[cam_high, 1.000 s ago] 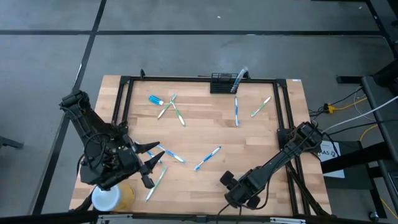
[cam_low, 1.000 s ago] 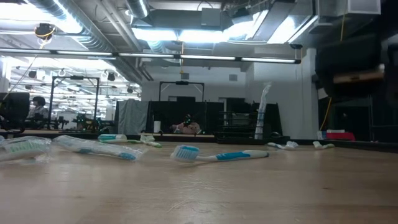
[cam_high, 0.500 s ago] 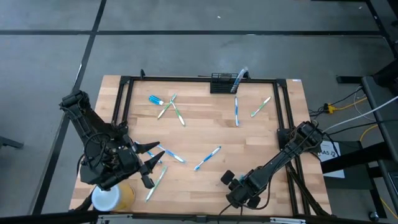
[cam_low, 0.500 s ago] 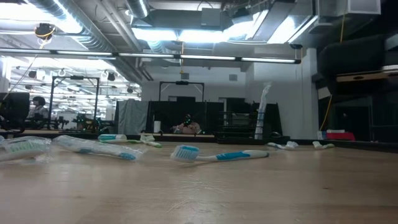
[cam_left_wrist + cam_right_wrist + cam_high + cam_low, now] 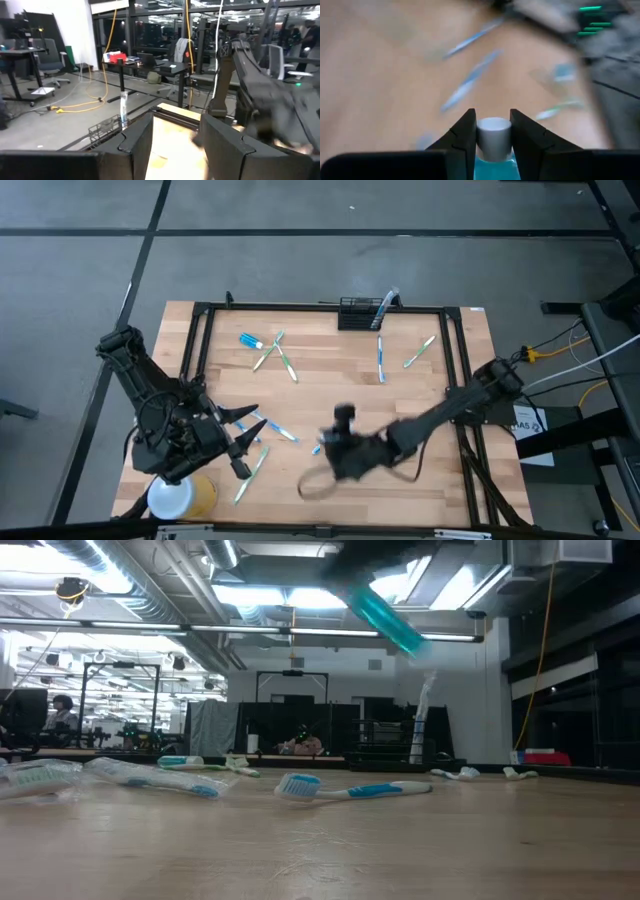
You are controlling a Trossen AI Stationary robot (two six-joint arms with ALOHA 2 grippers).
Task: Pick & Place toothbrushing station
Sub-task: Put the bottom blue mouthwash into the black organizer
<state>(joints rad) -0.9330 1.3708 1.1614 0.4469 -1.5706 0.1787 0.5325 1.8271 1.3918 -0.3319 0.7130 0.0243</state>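
The black slotted rack (image 5: 360, 313) stands at the table's far edge with a packaged toothbrush (image 5: 386, 307) upright in it; it also shows in the left wrist view (image 5: 107, 131). My right gripper (image 5: 343, 432) is above the table's middle, blurred, and shut on a teal tube-like thing with a white cap (image 5: 493, 131), which shows high up in the low view (image 5: 388, 620). My left gripper (image 5: 243, 442) is open over loose toothbrushes at the near left and holds nothing. My right gripper pinches the teal thing between its two fingers at the white cap (image 5: 493, 149). The cap (image 5: 493, 127) sits between the fingertips. In the low view the thing is lifted well clear of the table and tilted.
Several toothbrushes lie scattered on the wood, among them one near the middle (image 5: 333, 433) and one by my left gripper (image 5: 252, 470). A white-topped yellow cylinder (image 5: 180, 495) stands at the near left corner. A black frame (image 5: 195, 350) runs round the table top.
My right gripper has swung quickly from the table's near edge toward the left and the far side and has risen, carrying the teal thing into the low view. My left arm has kept still.
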